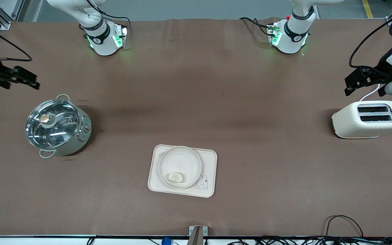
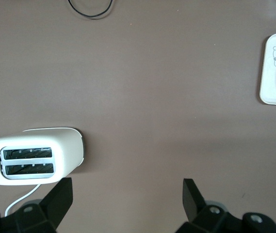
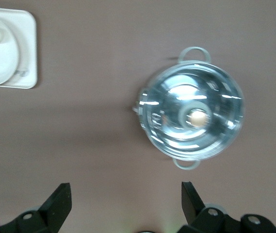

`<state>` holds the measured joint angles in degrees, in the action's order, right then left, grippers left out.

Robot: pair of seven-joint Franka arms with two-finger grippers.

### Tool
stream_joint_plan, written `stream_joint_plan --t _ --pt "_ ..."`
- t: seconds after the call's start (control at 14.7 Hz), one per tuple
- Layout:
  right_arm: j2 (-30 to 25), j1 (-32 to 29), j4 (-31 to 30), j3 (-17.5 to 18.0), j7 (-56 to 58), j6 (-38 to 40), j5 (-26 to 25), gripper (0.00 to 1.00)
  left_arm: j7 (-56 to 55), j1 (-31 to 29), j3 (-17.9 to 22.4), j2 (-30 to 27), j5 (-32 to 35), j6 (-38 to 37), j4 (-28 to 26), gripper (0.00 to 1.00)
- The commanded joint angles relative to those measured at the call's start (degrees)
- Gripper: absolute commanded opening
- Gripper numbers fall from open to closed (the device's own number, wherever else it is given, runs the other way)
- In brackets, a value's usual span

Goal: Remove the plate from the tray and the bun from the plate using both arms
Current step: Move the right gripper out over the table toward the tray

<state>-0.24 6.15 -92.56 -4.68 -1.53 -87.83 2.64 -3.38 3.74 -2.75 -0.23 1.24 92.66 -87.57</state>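
The bun [image 1: 175,176] lies in the plate [image 1: 180,162] near its rim closest to the front camera, and the plate sits on the tray [image 1: 209,163], mid-table. We judge the bun soft and light, best pinched gently across its short width; the plate looks stiff and slick, so we'd take its raised rim. Our left gripper [image 2: 128,199] hangs wide open over the toaster [image 1: 368,119], our right gripper [image 3: 126,200] wide open beside the lidded pot [image 1: 58,126]
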Motion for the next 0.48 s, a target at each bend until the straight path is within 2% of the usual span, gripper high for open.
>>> stream_joint_plan --t 0.0,0.14,0.41 --pt "2.5 4.4 -4.5 -0.2 -0.4 -6.3 3.8 1.00 1.1 0.1 0.1 0.6 -0.8 -1.3 1.5 1.00" --pt "6.5 6.3 -6.5 -0.2 -0.5 -12.1 8.3 1.00 0.6 0.5 -0.1 0.6 -0.6 -1.3 1.6 1.00" --pt "17.7 10.5 -5.2 -0.2 -0.7 -24.7 14.1 1.00 1.3 0.3 -0.2 0.5 -0.6 -1.3 1.6 1.00"
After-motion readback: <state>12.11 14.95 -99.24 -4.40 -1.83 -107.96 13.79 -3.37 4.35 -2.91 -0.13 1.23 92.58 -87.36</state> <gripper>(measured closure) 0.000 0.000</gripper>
